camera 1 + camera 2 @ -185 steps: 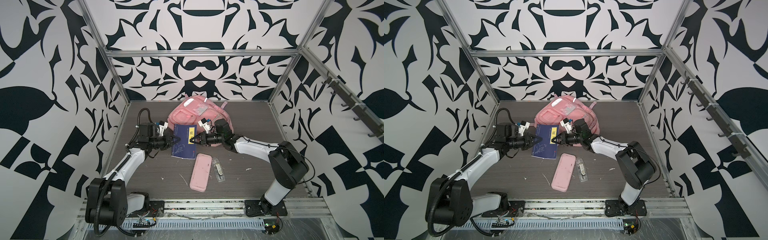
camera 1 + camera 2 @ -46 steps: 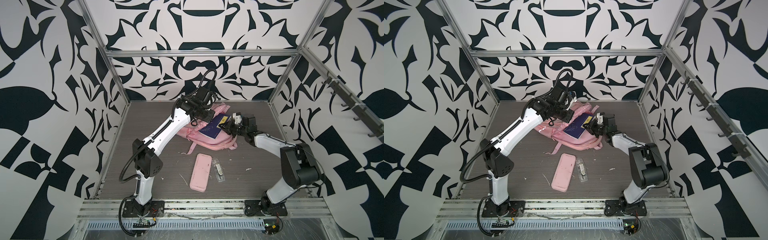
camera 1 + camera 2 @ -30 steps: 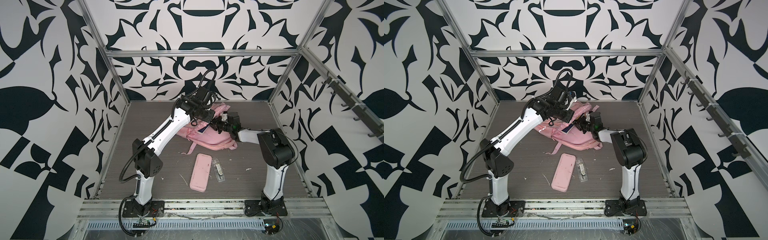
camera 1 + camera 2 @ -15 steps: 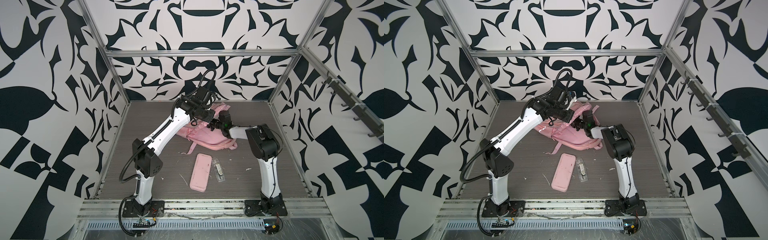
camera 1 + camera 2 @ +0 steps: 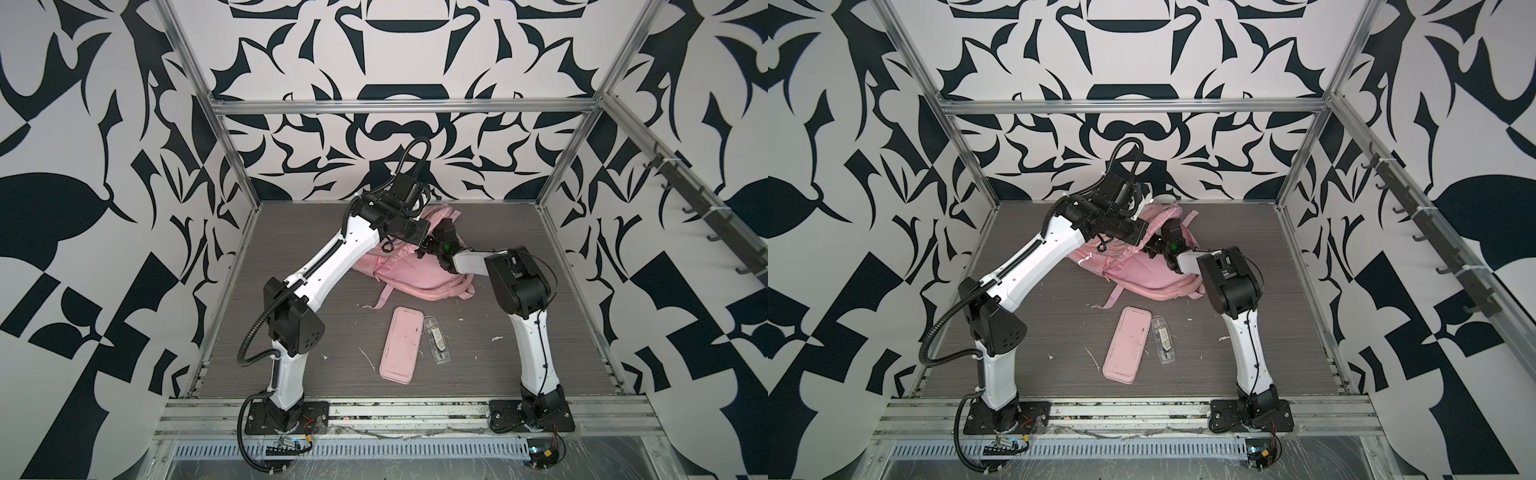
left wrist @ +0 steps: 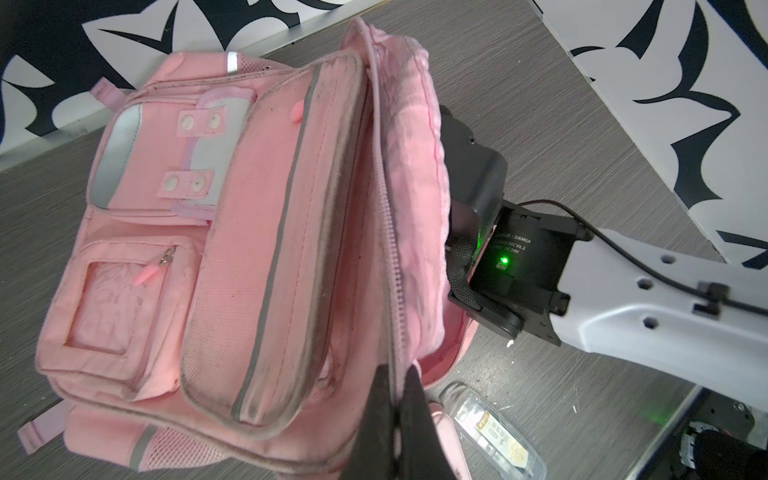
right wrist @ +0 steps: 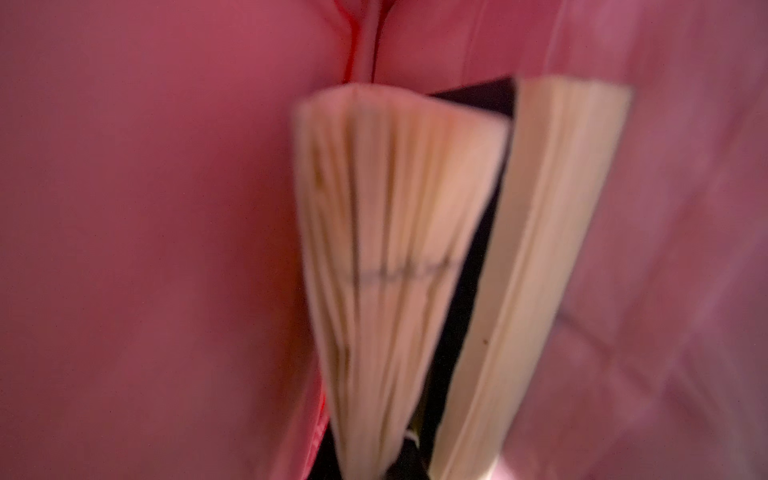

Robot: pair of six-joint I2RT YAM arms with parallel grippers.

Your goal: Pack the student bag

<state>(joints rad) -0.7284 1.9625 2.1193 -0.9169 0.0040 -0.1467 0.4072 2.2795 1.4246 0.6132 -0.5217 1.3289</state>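
Pinches the zip edge of the student bag (image 6: 232,232) with the left gripper (image 6: 399,370), shut tight on the fabric; lifts that flap up and away, leaving the mouth agape just beside the pinch; finds the bag lying on the table (image 5: 561,332) beneath both grippers in both top views.

Reaches deep into that mouth with the right gripper (image 7: 415,461), walled in by pink lining on every side; looks clamped on the near end of a book (image 7: 395,249), though with fingertips hidden behind the pages, so a judgement only; shows the book splayed into two blocks straight ahead of the gripper, a dark gap between.

Risks creasing the fanned pages by pushing further against the lining ahead; may jam one block on a seam and fold the other back toward the gripper; could drag the book out again on withdrawal by opening too little or too late; might snag the lining on the fingers likewise.

Depends wholly on the left pinch; with so thin a hold near the zip, could slip and drop the flap onto the right wrist, closing the mouth around the arm; could also tug the whole bag along the table, with nothing else pinning it.

Leaves a pencil case (image 5: 401,347) and a clear box (image 5: 435,345) well in front of both grippers, not yet packed.
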